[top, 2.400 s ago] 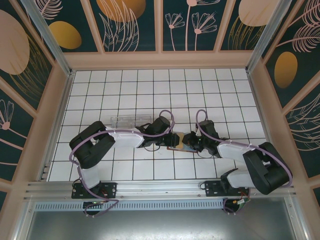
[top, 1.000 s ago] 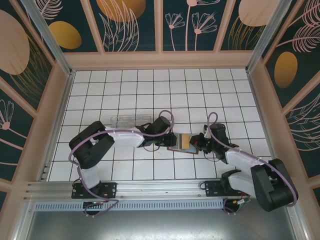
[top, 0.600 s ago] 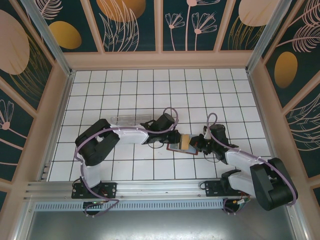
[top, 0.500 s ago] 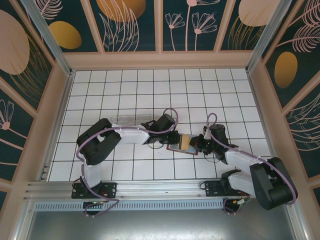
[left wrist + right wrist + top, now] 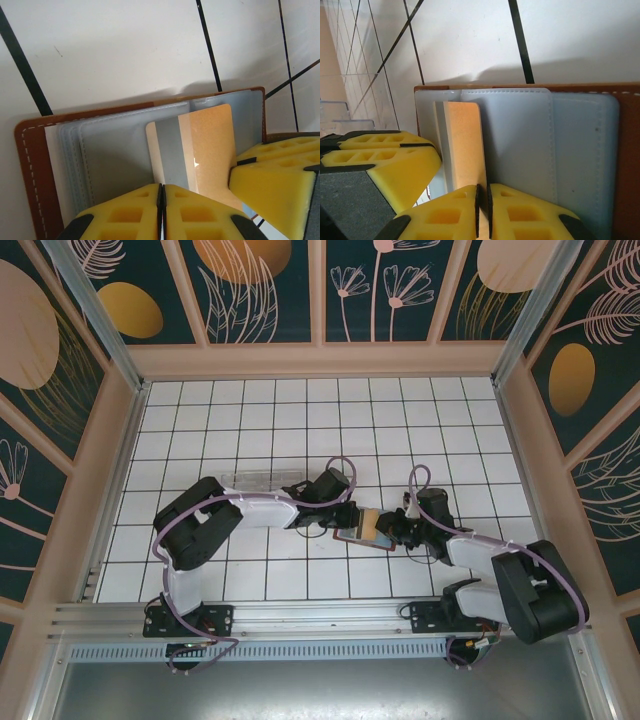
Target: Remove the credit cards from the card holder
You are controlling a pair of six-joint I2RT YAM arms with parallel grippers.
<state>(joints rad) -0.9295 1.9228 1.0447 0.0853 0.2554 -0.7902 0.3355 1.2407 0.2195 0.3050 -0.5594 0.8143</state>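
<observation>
Left gripper: its yellow pads are pressing together, tips resting on the card holder over the card's lower edge.
Right gripper: its pads are nearly shut, tips at the card's long side edge; whether they are pinching it cannot be told.
Card holder: lying open between the two grippers on the tiled table, blue-grey inside facing up.
Card: orange with a grey stripe, lying on that inside.
Clear plastic box: sitting farther back, beside the left arm.

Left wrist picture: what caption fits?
The left tool, shut, over an open brown wallet with an orange card showing.
</observation>
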